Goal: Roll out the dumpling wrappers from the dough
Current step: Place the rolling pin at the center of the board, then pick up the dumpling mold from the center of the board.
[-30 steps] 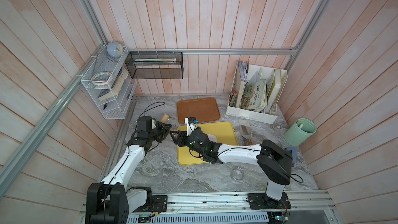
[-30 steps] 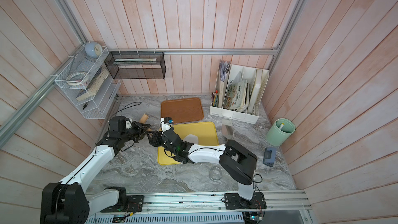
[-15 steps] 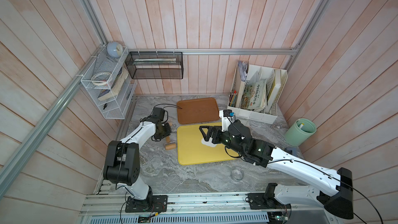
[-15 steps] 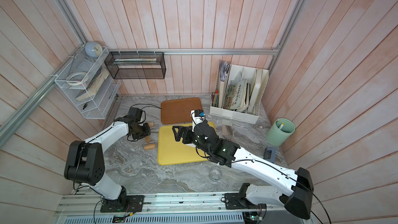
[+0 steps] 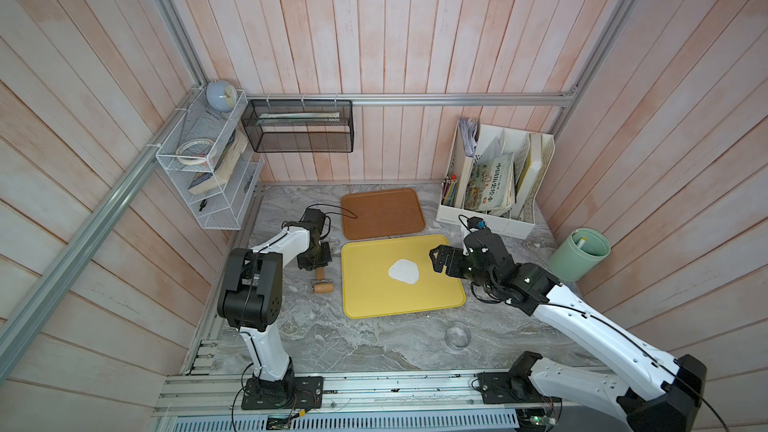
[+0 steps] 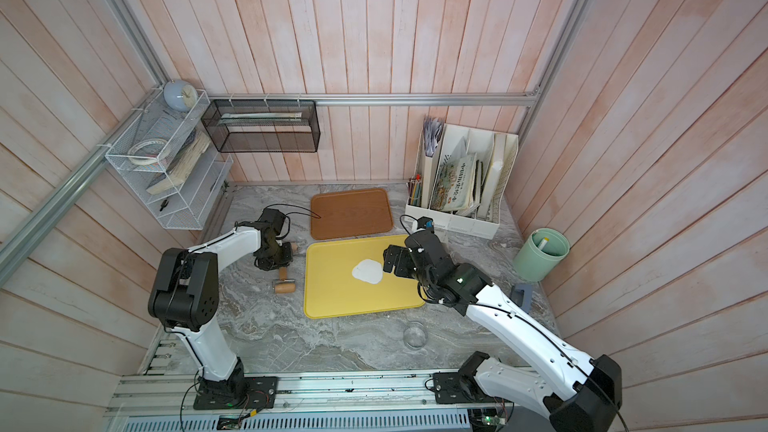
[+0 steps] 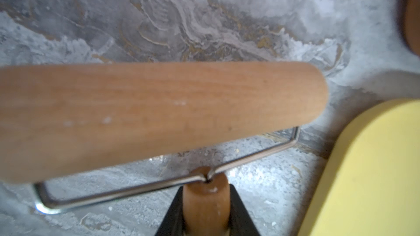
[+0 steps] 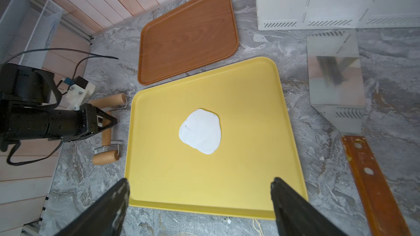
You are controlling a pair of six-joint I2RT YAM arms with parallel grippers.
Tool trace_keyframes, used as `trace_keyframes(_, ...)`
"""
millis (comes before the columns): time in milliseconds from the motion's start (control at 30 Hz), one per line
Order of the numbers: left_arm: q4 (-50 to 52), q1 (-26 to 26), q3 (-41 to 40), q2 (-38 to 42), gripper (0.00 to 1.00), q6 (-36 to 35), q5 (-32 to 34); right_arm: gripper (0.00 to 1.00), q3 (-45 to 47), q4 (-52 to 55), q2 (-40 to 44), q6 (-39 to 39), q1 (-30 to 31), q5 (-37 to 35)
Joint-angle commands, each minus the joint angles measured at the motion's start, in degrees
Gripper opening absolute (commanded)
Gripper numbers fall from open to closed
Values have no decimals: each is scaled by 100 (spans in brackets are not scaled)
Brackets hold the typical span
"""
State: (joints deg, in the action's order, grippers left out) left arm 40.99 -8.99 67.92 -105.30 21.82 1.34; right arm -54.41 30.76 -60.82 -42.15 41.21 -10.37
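Note:
The dough (image 5: 403,271) (image 6: 367,271) (image 8: 201,130) is a flattish white blob of irregular outline near the middle of the yellow tray (image 5: 374,297) (image 8: 250,155). No dumpling wrappers are in view. My left gripper (image 5: 316,261) (image 7: 205,187) is just left of the tray, shut on the handle of a two-headed wooden roller (image 7: 159,114) (image 8: 105,156) that lies low at the table. My right gripper (image 5: 437,259) (image 8: 200,181) hangs open over the tray's right edge, apart from the dough, with nothing between its fingers.
A brown tray (image 5: 382,214) lies behind the yellow one. At the back right stands a white file organiser (image 5: 494,184), with a green cup (image 5: 579,253) at the right wall. A small glass dish (image 5: 457,334) sits in front of the tray, and a shiny metal piece (image 8: 334,80) and a rusty bar (image 8: 372,185) to its right.
My right arm has drawn back from the roller across the tray to its right edge, its gripper opening, and the dough now shows. The left arm has folded back, keeping the roller.

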Motion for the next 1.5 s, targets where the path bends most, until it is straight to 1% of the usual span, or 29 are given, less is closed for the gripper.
trace_keyframes(0, 112, -16, -171, -80, 31, -127, 197, 98, 115, 498, -92, -21, -112, 123)
trace_keyframes(200, 9, 7, -371, 54, 32, -159, 244, 98, 176, 531, -54, -20, -134, 160)
trace_keyframes(433, 33, 7, -370, 183, 34, -175, 261, 98, 169, 522, -31, -69, -176, 277)
trace_keyframes(533, 129, 11, -309, 270, 40, -164, 294, 98, 180, 489, -44, -12, -175, 421)
trace_keyframes(633, 210, 3, -290, 481, 48, -139, 281, 98, 270, 608, 0, -143, -243, 614)
trace_keyframes(733, 165, 2, -339, 865, 56, -103, 280, 98, 297, 1036, -39, -322, -272, 754)
trace_keyframes(800, 97, -4, -401, 1172, 60, -70, 223, 98, 211, 1651, -125, -563, -279, 571)
trace_keyframes(833, 38, 3, -447, 1354, 62, -70, 161, 96, 165, 2032, -172, -713, -280, 501)
trace_keyframes(933, -331, 2, -724, 1978, 67, 12, -240, 85, 100, 2722, -217, -769, -272, 849)
trace_keyframes(1000, -687, -2, -997, 2426, 69, 112, -587, 81, 247, 2919, -92, -880, -233, 1025)
trace_keyframes(1033, -897, -4, -1173, 2659, 71, 194, -775, 79, 385, 2944, 19, -919, -228, 1037)
trace_keyframes(1100, -1227, -3, -1464, 3054, 77, 319, -1099, 70, 634, 3011, 230, -1076, -228, 1062)
trace_keyframes(1133, -1368, -6, -1601, 3237, 81, 371, -1284, 62, 748, 3031, 315, -1111, -228, 1136)
trace_keyframes(1167, -1487, -6, -1729, 3399, 97, 420, -1451, 57, 846, 3031, 377, -1115, -220, 1241)
trace_keyframes(1200, -1569, -17, -1829, 3522, 100, 463, -1576, 52, 942, 3028, 404, -1111, -211, 1330)
trace_keyframes(1300, -1712, -21, -2039, 3787, 100, 552, -1827, 35, 1190, 3001, 446, -1165, -158, 1356)
trace_keyframes(1467, -1666, -21, -2078, 3933, 100, 408, -1814, 23, 1612, 2668, 422, -1243, -140, 1430)
